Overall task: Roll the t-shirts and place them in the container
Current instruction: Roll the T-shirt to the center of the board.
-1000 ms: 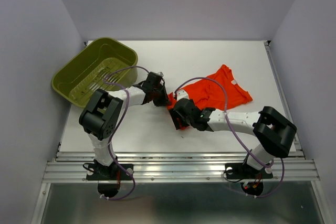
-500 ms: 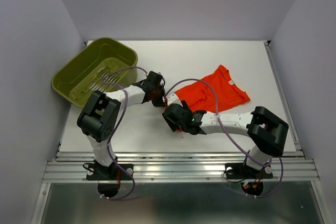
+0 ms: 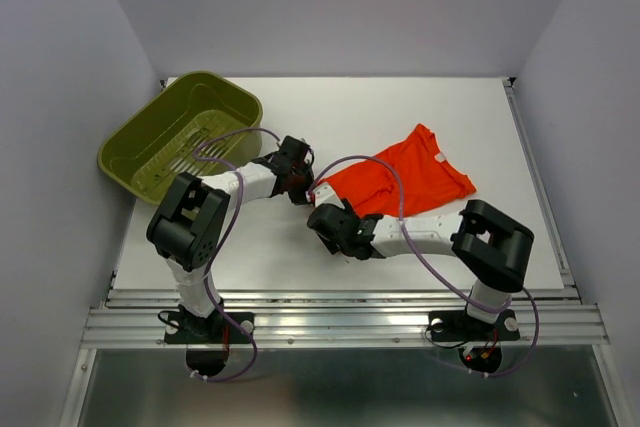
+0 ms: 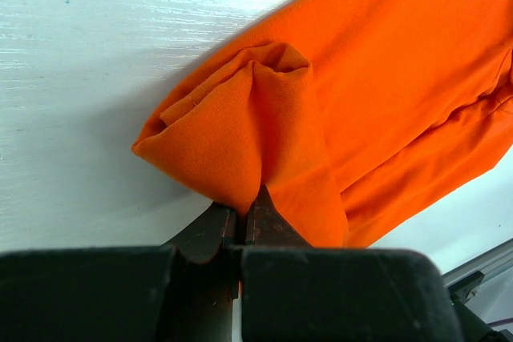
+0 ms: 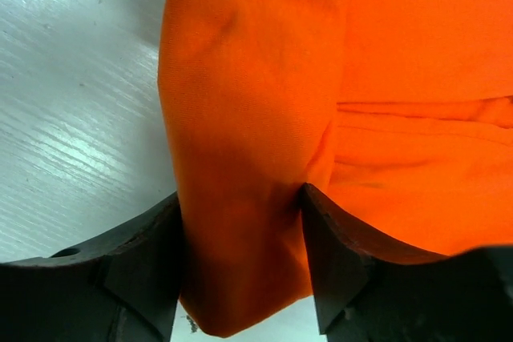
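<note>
Left wrist, bunched orange t-shirt [image 4: 385, 78], left gripper [image 4: 240, 212] pinching fold, right gripper [image 5: 240, 226] spread around edge

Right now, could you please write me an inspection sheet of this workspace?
Surface: white table, no stains seen.
Job's things: one orange t-shirt, crumpled, right of centre.
Clutter: olive-green basket at the far left corner, nothing seen inside.
Grippers: left jaws shut on a pinch of the t-shirt; right jaws stand around a fold of it, grip unclear.
Cables: purple cables loop along both arms; the right one crosses above the t-shirt.
Surroundings: plain grey walls, metal rail at the near edge.
</note>
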{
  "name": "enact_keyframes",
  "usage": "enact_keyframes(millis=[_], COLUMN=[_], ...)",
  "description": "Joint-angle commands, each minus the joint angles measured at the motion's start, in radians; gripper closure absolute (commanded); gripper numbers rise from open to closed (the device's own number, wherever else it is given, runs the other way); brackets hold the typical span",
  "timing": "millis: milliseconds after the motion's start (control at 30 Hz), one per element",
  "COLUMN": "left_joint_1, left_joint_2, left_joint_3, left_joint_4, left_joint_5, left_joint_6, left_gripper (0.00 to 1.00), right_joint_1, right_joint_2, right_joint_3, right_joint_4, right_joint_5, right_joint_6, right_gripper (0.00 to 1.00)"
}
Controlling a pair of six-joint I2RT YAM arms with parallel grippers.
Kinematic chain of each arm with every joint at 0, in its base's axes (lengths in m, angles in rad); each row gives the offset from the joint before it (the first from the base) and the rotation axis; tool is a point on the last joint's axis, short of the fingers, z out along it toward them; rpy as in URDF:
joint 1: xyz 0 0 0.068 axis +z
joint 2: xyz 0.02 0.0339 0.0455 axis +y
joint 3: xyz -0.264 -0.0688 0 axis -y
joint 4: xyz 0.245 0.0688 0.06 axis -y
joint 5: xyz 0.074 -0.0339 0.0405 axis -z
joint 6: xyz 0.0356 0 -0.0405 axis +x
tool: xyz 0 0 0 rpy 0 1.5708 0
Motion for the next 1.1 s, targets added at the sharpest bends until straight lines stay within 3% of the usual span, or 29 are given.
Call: enact_keyframes(millis=[0, 133, 167, 233, 333, 400, 500, 667, 700, 733, 767, 1067], left_joint_1=[-0.007, -0.007, -0.007, -0.005, -0.007, -0.007, -0.007, -0.005, -0.007, -0.005, -0.007, -0.005], left_joint_2=[-0.046, -0.047, -0.047, -0.050, -0.058, -0.067, -0.078, -0.104, -0.113, -0.118, -0.122, -0.173], left_joint_3=[0.030, 0.030, 0.029, 0.033, 0.038, 0.041, 0.055, 0.092, 0.101, 0.107, 0.113, 0.174], left_joint_4=[-0.018, -0.018, -0.018, -0.022, -0.024, -0.028, -0.044, -0.081, -0.087, -0.090, -0.094, -0.147], left_joint_5=[-0.018, -0.021, -0.021, -0.026, -0.029, -0.030, -0.035, -0.045, -0.050, -0.052, -0.053, -0.069], left_joint_6=[0.000, 0.001, 0.000, 0.003, 0.011, 0.018, 0.041, 0.081, 0.090, 0.095, 0.100, 0.124], left_gripper=[1.00, 1.00, 1.00, 1.00, 1.00, 0.98, 0.85, 0.49, 0.34, 0.34, 0.24, 0.21], right_joint_1=[0.009, 0.009, 0.009, 0.009, 0.009, 0.009, -0.002, -0.063, -0.072, -0.083, -0.094, -0.248], right_joint_2=[0.020, 0.022, 0.022, 0.019, 0.005, -0.006, -0.050, -0.110, -0.125, -0.135, -0.139, -0.207], right_joint_3=[0.031, 0.034, 0.032, 0.029, 0.020, 0.014, -0.018, -0.058, -0.070, -0.078, -0.084, -0.195], right_joint_4=[0.032, 0.024, 0.024, 0.024, 0.026, 0.030, 0.073, 0.139, 0.147, 0.156, 0.173, 0.317], right_joint_5=[0.051, 0.062, 0.062, 0.057, 0.042, 0.013, -0.065, -0.214, -0.234, -0.256, -0.279, -0.552], right_joint_6=[0.010, 0.024, 0.030, 0.038, 0.066, 0.078, 0.098, 0.153, 0.159, 0.167, 0.184, 0.309], right_gripper=[0.41, 0.48, 0.59, 0.68, 0.99, 0.99, 0.99, 0.99, 0.99, 0.99, 0.99, 0.99])
